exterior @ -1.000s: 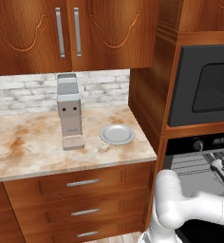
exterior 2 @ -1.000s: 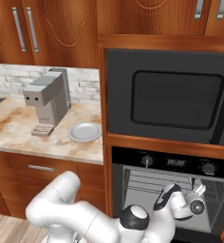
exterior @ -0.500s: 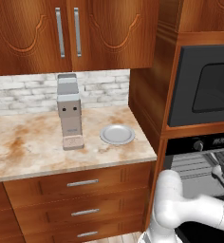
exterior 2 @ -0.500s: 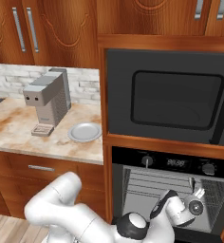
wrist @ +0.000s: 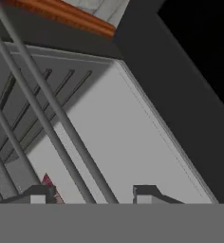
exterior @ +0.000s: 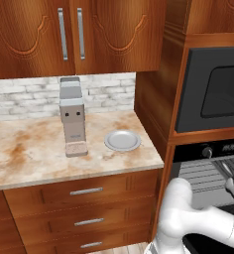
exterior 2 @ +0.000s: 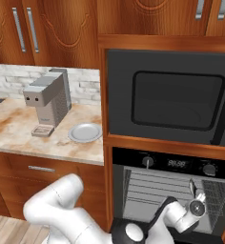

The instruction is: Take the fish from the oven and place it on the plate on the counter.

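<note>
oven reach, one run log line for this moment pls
phase: reaching into oven | gripper: open, between wire racks | plate: empty on counter

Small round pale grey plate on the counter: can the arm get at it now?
Probably, but not directly: the open gripper sits inside the black oven among grey wire racks, so it must back out first. The plate itself lies bare, apart from the grey coffee machine.

No lettering can be read anywhere in the kitchen: the oven [exterior 2: 168, 190] carries a small pale display on its black control panel and a white label mark, both too blurred to make out.
</note>
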